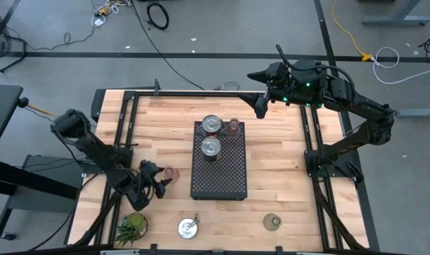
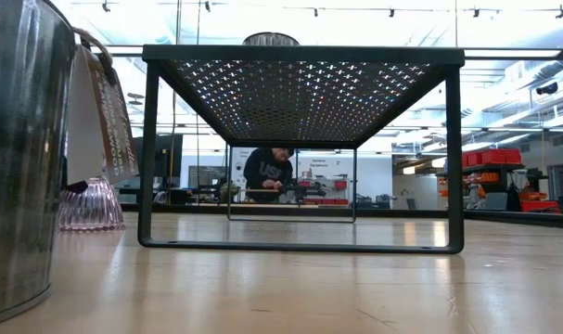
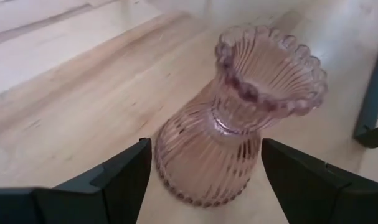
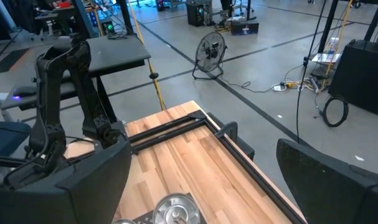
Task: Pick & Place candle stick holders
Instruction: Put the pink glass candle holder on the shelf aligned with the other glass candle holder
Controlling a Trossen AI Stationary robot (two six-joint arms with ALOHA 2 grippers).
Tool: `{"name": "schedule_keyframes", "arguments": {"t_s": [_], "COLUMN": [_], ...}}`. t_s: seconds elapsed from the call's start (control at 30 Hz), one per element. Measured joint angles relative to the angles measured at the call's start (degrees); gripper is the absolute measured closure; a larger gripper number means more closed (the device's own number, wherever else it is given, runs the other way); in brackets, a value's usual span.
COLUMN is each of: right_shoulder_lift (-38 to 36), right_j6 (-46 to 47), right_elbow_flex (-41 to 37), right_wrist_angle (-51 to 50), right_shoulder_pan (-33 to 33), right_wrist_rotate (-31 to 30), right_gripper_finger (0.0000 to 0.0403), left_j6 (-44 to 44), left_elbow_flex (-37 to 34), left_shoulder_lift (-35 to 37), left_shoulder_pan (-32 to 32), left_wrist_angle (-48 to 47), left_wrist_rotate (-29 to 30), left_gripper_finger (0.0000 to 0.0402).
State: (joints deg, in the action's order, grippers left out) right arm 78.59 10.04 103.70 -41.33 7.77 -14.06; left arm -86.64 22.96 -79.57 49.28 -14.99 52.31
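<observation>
Ribbed translucent pink glass candle holder [image 3: 248,118] upright on the pale wooden plank surface [image 1: 278,170], beside the black perforated rectangular tray [image 1: 220,173], bracketed by the left hand [image 1: 160,178], fingers apart and not gripping; right hand [image 1: 260,105] released, over the far edge; grey floor [image 4: 251,68], fan [image 4: 210,53], cables beyond.

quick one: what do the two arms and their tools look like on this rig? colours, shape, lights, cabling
Both arms are dark, near-black, built of jointed segments with rounded joint housings. The left tool ends in two flat, broad, matte black fingers with squared tips. The right tool has the same blocky dark fingers. Small green lights glow on the right arm near its wrist; none show on the left. Loose black cabling visible on both arms.
</observation>
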Motion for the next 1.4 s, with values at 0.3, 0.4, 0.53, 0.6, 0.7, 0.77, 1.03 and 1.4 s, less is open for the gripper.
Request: {"name": "schedule_keyframes", "arguments": {"t_s": [0.3, 0.4, 0.53, 0.6, 0.7, 0.77, 1.03, 1.4], "right_shoulder_lift": [0.0, 0.0, 0.0, 0.0, 0.0, 0.0, 0.0, 0.0], "right_j6": [0.0, 0.0, -0.02, 0.0, -0.02, -0.02, -0.02, -0.02], "right_elbow_flex": [0.0, 0.0, 0.0, 0.0, 0.0, 0.0, 0.0, 0.0], "right_wrist_angle": [0.03, 0.03, 0.03, 0.03, 0.03, 0.03, 0.03, 0.03], "right_shoulder_pan": [0.02, 0.02, 0.02, 0.02, 0.02, 0.02, 0.02, 0.02], "right_wrist_rotate": [0.0, 0.0, 0.02, 0.0, 0.02, 0.02, 0.02, 0.02], "right_gripper_finger": [0.0003, 0.0003, 0.0003, 0.0003, 0.0003, 0.0003, 0.0003, 0.0003], "left_j6": [2.15, 2.26, 2.26, 2.24, 2.48, 2.52, 5.32, 9.42], "left_elbow_flex": [0.0, 0.0, 0.0, 0.0, 0.0, 0.0, 0.0, 0.24], "left_shoulder_lift": [-0.37, -0.37, -0.37, -0.37, -0.37, -0.37, -0.35, -0.07], "left_shoulder_pan": [-0.01, -0.5, -2.11, -3.13, -4.37, -5.02, -5.94, -5.99], "left_wrist_angle": [1.86, 1.73, 1.85, 1.89, 1.88, 1.64, 2.17, 5.69], "left_wrist_rotate": [1.82, 1.71, 2.39, 2.52, 0.92, -1.19, -0.4, 3.55], "left_gripper_finger": [0.0099, 0.0099, 0.0099, 0.0099, 0.0099, 0.0099, 0.0106, 0.0272]}}
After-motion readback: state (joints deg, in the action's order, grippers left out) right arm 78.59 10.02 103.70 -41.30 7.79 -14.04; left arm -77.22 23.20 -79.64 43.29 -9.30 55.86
